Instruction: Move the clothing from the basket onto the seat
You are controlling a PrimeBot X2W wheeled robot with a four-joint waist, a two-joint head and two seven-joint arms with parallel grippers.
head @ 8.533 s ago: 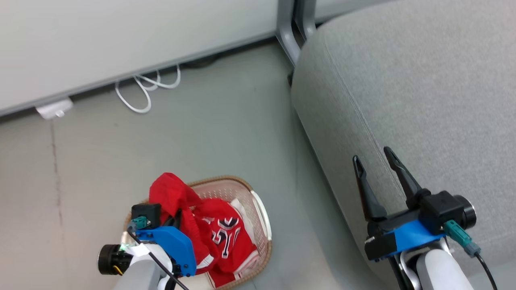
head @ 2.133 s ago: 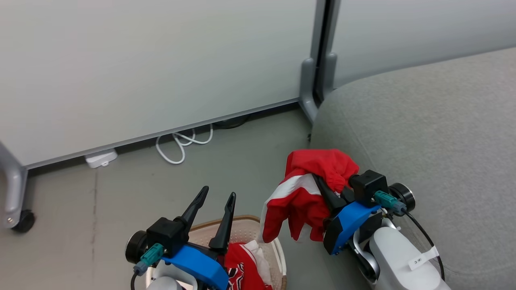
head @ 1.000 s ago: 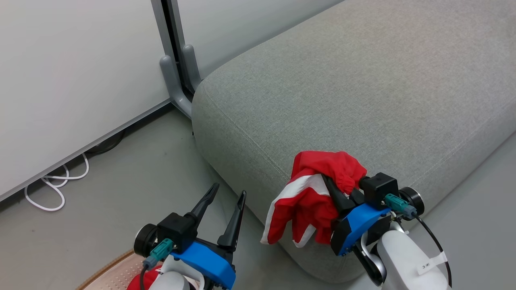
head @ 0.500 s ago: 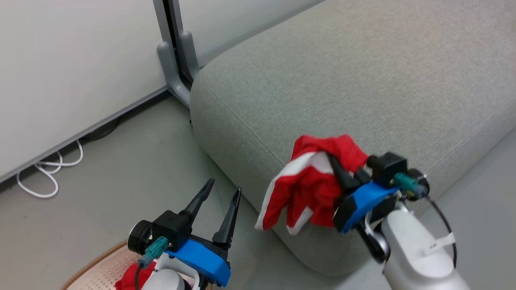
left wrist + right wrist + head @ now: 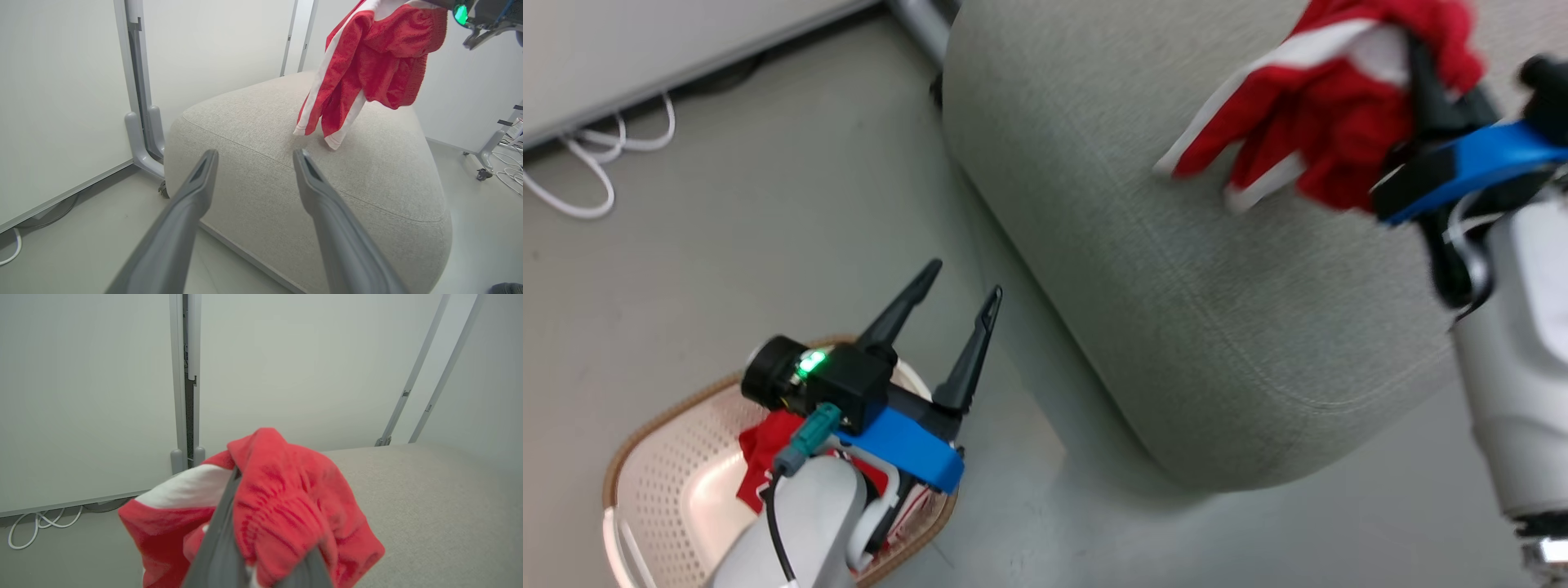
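Note:
My right gripper (image 5: 1421,61) is shut on a red garment with white stripes (image 5: 1307,106), which dangles above the grey seat (image 5: 1176,245); its hem hangs close over the cushion top (image 5: 327,134). The same garment (image 5: 269,502) wraps my right fingers in the right wrist view. My left gripper (image 5: 960,282) is open and empty, held over the floor between the basket (image 5: 654,490) and the seat. A second red garment (image 5: 760,457) lies in the basket, mostly hidden by my left arm.
White cables (image 5: 580,175) lie on the grey floor by the wall panel. A metal post foot (image 5: 141,139) stands at the seat's far-left corner. A wheeled stand leg and more cables (image 5: 496,155) sit right of the seat.
The head camera has tilted down and shifted. My right gripper has carried the red garment further out over the seat. The left gripper stays open near the basket.

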